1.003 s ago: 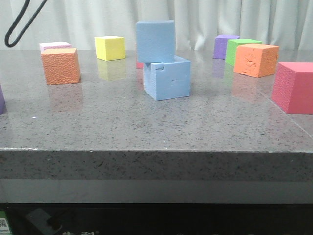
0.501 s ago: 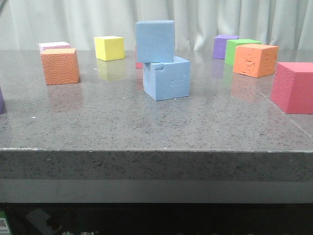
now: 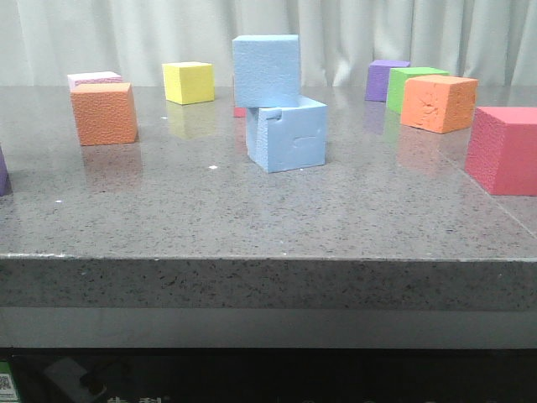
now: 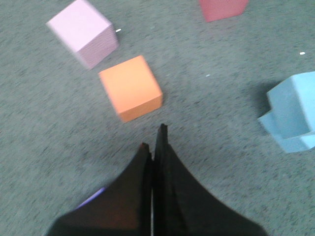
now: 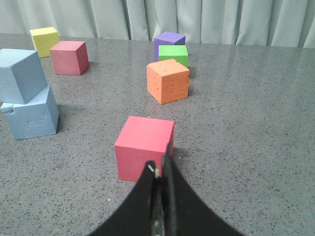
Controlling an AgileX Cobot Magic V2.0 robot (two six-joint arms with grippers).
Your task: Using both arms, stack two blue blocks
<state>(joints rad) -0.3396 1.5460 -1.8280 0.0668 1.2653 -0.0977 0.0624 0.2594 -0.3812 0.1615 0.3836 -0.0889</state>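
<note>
In the front view the clean-faced blue block rests on the paler, notched blue block near the table's middle, offset a little to the left and back. Both also show in the right wrist view, upper blue block on lower blue block, and in the left wrist view as a blue stack. My left gripper is shut with nothing in it, well away from the stack. My right gripper is shut and empty too, in front of a red cube. Neither gripper shows in the front view.
Around the stack stand an orange cube, a pink-white cube, a yellow cube, a purple cube, a green cube, another orange cube and a red cube. A small red cube hides behind the stack.
The black cable at the top left of the front view has gone out of frame. The stacked blue blocks have not moved.
</note>
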